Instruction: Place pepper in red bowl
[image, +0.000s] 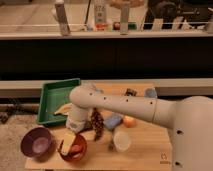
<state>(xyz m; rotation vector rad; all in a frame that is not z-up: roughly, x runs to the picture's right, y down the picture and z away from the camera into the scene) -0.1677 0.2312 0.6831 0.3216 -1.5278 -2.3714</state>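
The small orange-red bowl (75, 148) sits at the table's front left. My gripper (70, 136) hangs at the end of the white arm (115, 104), directly over the bowl and reaching down into it. A pale yellow shape (67, 142) lies inside the bowl beneath the gripper, with an orange patch beside it. I cannot tell whether this is the pepper, or whether the gripper still holds it. A dark red elongated object (96, 123) lies on the table just right of the gripper.
A purple bowl (36, 142) stands left of the red bowl. A green tray (56, 99) is at the back left. A blue item (113, 121), an orange ball (130, 121) and a white cup (121, 141) are to the right. Small items stand at the table's far edge.
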